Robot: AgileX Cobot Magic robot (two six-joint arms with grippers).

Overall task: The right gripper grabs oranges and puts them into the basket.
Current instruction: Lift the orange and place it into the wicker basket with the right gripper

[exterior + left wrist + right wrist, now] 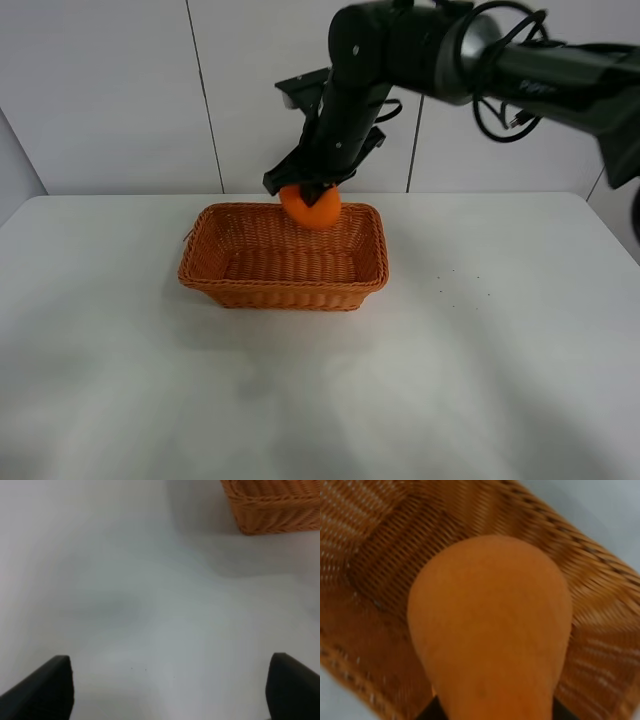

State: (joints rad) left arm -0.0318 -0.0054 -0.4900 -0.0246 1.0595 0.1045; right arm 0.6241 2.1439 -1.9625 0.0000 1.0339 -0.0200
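The orange-brown wicker basket [232, 283] stands on the white table near its far edge. My right gripper [312, 190] is shut on the orange [311, 209] and holds it above the basket's far rim. In the right wrist view the orange [490, 630] fills the middle with the basket's weave [375, 570] below it; the fingers are mostly hidden. My left gripper [170, 690] is open and empty over bare table, with its two dark fingertips [45, 690] wide apart. A corner of the basket [275, 505] shows in the left wrist view.
The white table [450, 380] spreads around the basket. A pale panelled wall [120, 90] rises behind its far edge. The right arm [520, 60] reaches in from the upper right.
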